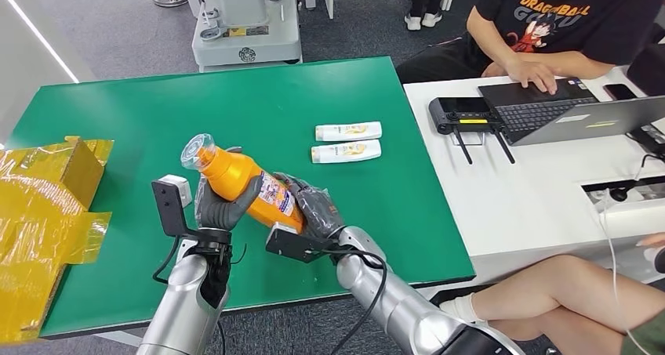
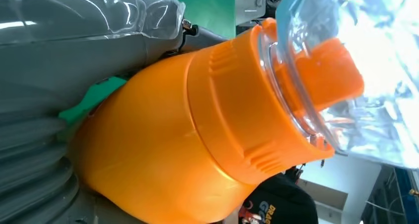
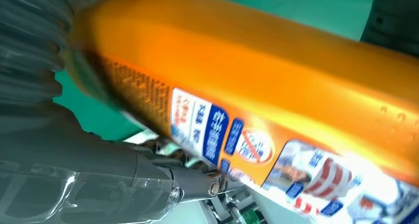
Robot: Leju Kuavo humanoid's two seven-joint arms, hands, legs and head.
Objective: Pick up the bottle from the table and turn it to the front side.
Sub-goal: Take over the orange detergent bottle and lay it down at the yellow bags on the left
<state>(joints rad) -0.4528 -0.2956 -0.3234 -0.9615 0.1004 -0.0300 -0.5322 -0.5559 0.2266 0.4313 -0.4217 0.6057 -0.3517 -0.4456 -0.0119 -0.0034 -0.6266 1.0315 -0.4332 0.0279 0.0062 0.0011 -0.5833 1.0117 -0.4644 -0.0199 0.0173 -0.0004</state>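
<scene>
Both of my arms come up from below in the head view, and between them I hold the orange bottle [image 1: 243,185] clear above the green table [image 1: 157,120], tilted, its clear cap [image 1: 195,150] pointing up and away to the left. Left hand [image 1: 222,206] wraps the bottle's upper body from underneath, fingers curled tight against the orange plastic. Right hand [image 1: 314,208] grips the lower end, dark fingers closed around the base. In the left wrist view I see the ribbed orange collar [image 2: 237,120] and the orange nozzle under the transparent cap, very close to the lens. In the right wrist view the label [image 3: 237,140] faces the camera: blue and white panels with small printed characters, too blurred for me to read.

Yellow crumpled wrapping [image 1: 47,214] lies on the table's left end. Two white tubes [image 1: 347,142] lie side by side further back on the green surface, well apart from the bottle. On the adjoining white desk [image 1: 517,190] a person [image 1: 565,26] in a black shirt printed "DRAGON BALL" rests a hand on a laptop [image 1: 565,112]; a black router [image 1: 466,114] sits just beside it.
</scene>
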